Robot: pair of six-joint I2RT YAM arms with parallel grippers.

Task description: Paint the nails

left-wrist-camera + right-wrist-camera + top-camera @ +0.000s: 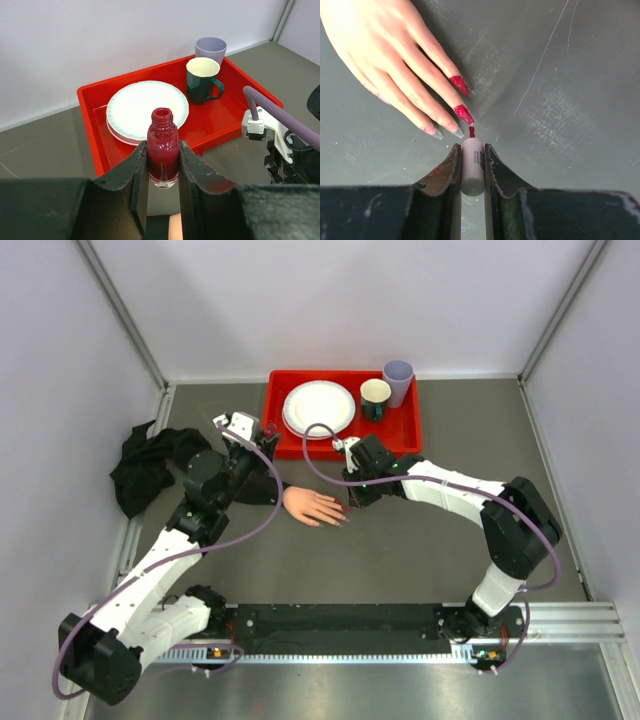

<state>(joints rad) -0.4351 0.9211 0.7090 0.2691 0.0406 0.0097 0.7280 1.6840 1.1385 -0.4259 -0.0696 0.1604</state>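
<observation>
The left gripper [163,165] is clamping narrowly on one open bottle [162,142] of red polish, holding it upright. On the table [420,550], one mannequin hand [375,45] is lying flat, the nails [464,114] showing two red and two bare. The right gripper [472,157], nearly closed, is pinching one white brush handle [472,170], its red tip sitting at a red nail's tip. One red tray [95,100] is carrying two cups [202,80].

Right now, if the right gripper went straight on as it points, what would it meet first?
The brush it holds would meet the nearer red-painted nail of the mannequin hand ahead, though height is unclear.
</observation>
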